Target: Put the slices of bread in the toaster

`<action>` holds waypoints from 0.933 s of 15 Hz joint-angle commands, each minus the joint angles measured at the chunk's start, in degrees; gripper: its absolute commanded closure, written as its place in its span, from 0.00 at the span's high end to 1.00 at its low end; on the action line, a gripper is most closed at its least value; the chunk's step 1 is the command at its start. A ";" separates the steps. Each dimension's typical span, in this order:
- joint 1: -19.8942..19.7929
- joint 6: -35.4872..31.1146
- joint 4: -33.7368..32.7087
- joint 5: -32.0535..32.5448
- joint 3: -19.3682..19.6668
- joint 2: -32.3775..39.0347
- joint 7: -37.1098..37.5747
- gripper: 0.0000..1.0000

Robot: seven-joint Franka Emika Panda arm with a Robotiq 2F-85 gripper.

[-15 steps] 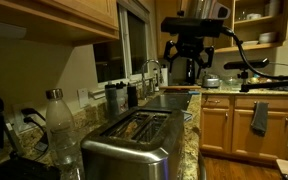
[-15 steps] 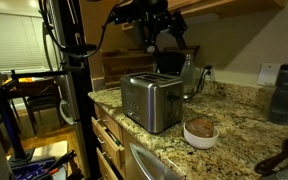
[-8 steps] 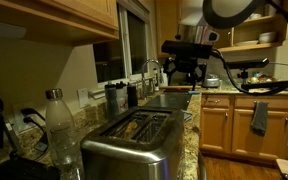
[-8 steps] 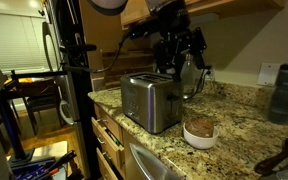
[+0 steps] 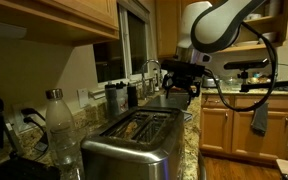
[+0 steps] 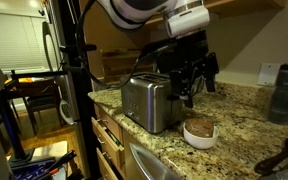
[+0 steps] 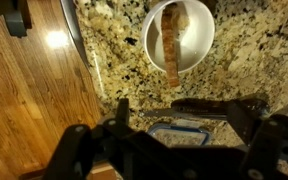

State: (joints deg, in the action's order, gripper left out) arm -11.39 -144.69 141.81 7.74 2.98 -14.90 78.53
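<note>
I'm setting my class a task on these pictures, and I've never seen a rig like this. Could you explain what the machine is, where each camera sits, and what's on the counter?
It is a single robot arm, steered by a person, ending in a two-fingered gripper. Two pictures come from cameras standing in the kitchen. The third looks down from the arm's wrist. On the granite counter stand a steel toaster and a white bowl holding the slices of bread. An exterior view also shows a clear bottle. The gripper hangs over the counter near the bowl, with its jaws open and nothing in them.
</note>
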 commanded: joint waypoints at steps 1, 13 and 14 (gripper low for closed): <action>0.91 -1.27 -0.47 -6.17 1.26 1.65 -4.88 1.00; 0.85 -2.58 -0.25 -13.60 1.31 3.83 -10.61 1.00; 0.89 -2.90 -0.27 -14.05 1.34 4.26 -11.03 1.00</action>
State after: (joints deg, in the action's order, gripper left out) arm -11.26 -145.55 141.41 -3.93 3.35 -11.87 69.86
